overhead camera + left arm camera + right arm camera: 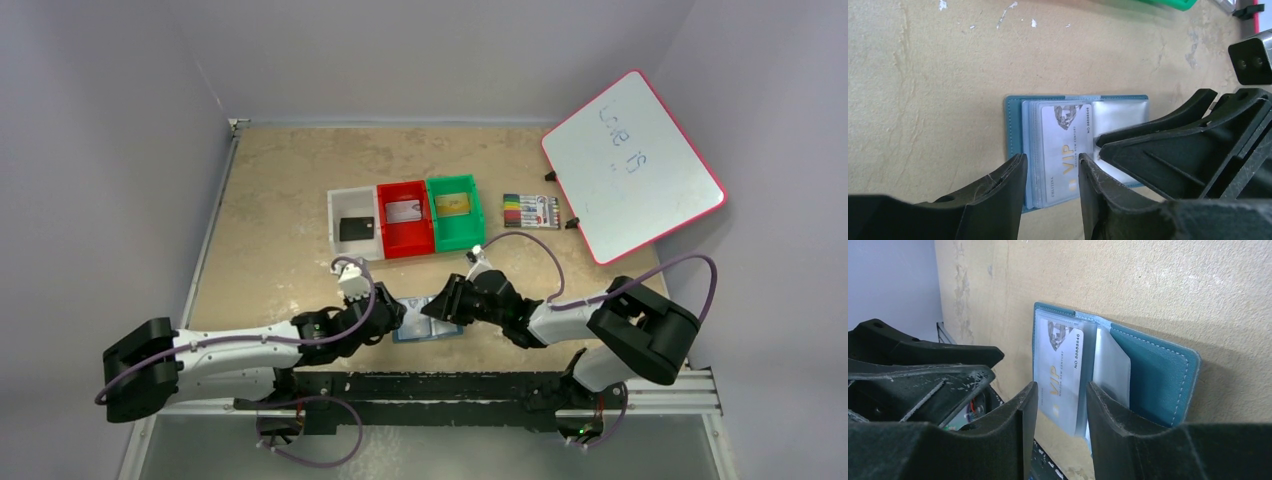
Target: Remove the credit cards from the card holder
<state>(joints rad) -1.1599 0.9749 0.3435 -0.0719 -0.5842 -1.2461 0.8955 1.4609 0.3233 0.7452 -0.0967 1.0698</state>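
**Two grippers meet over the open card holder, one card in its pocket**

The teal card holder (1014, 125) lies open and flat on the table (270, 200), on the side near the arms, between the two grippers. A pale VIP card (1068, 145) sits inside a clear pocket (1034, 150) of it. The left gripper (1052, 160) is low over one end of that pocket, with its fingers a moderate way apart, and I see nothing pinched between them. The right gripper (1062, 387) comes from the opposite side, its fingers also partly apart. Its tips are at the pocket, but I cannot tell if they touch it. Farther back three bins stand side by side, with a black card (357, 229) in the white bin (338, 215), a grey card (404, 211) in the red bin (410, 244) and a gold card (454, 205) in the green bin (459, 239).
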